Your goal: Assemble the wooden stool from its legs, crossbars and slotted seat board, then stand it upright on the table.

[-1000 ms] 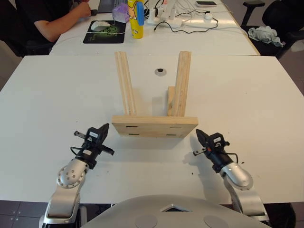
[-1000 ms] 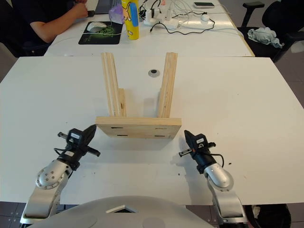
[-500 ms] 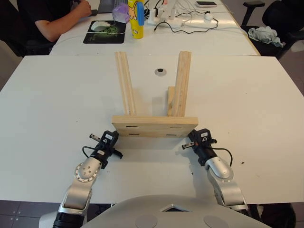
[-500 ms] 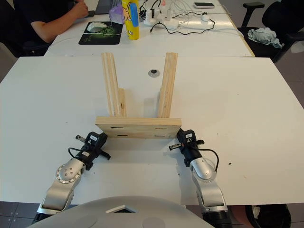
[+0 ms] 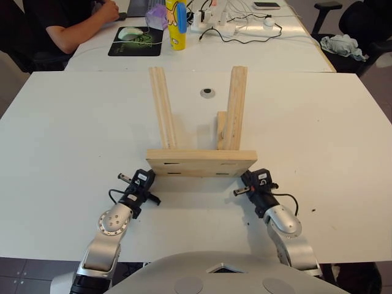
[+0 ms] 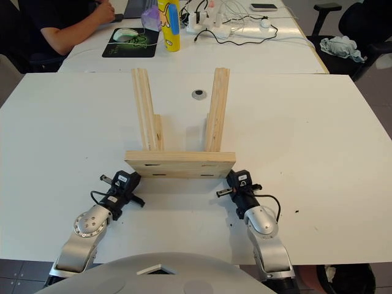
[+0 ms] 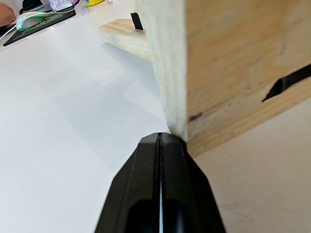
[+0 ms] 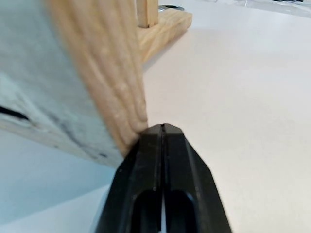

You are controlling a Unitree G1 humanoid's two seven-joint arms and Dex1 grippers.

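Since the stool (image 5: 199,138) lies on its side near the middle of the white surface (image 5: 73,135), its slotted seat board (image 5: 201,163) stands on one long edge facing the near edge. The two legs (image 5: 162,107) seen from above run flat toward the far edge, with part of a lower leg showing beside the right one. It looks like stiff, fairly light wood with smooth faces that could slip, so a hold on the board's two short ends, or low on the legs, seems best for tipping it upright. The left tool (image 5: 145,178) and right tool (image 5: 252,177) sit at the board's lower near corners, each with fingers pressed together, tips right against the wood, pinching nothing.
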